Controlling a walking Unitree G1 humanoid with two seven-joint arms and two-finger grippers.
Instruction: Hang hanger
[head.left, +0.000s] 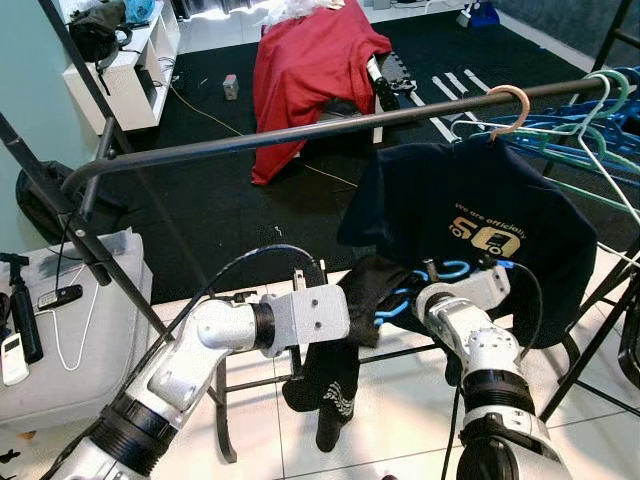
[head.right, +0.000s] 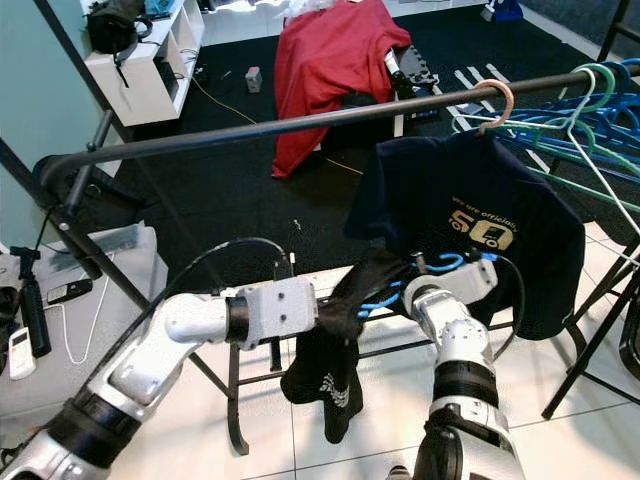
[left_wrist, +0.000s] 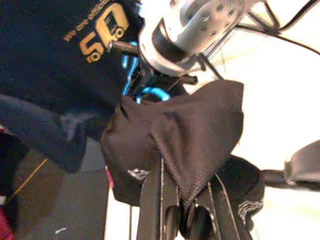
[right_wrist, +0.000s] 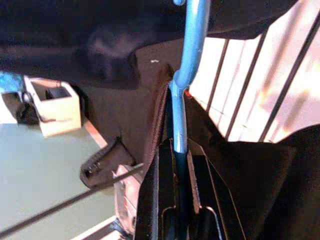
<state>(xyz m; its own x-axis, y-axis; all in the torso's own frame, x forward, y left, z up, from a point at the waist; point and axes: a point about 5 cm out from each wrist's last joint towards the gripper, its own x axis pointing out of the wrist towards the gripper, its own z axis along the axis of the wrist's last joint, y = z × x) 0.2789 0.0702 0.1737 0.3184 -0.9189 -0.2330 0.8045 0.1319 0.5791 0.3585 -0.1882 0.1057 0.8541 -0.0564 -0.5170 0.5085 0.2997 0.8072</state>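
A dark rail (head.left: 300, 132) crosses in front of me at chest height. On it hangs a navy T-shirt (head.left: 470, 220) by a pale hook (head.left: 510, 100). Below the rail I hold a blue hanger (right_wrist: 192, 35) with a black garment (head.left: 335, 375) draped on it. My right gripper (right_wrist: 180, 150) is shut on the hanger's blue bar, just under the T-shirt. My left gripper (left_wrist: 182, 175) is shut on a fold of the black garment (left_wrist: 200, 130), left of the right wrist. The hanger's blue hook (left_wrist: 150, 94) pokes out above the cloth.
Several blue and green hangers (head.left: 600, 130) crowd the rail's right end. The rack's slanted legs (head.left: 100, 260) stand at left beside a grey box (head.left: 70, 330). Beyond the rail are a red cloth over a chair (head.left: 310, 60) and a white shelf (head.left: 120, 70).
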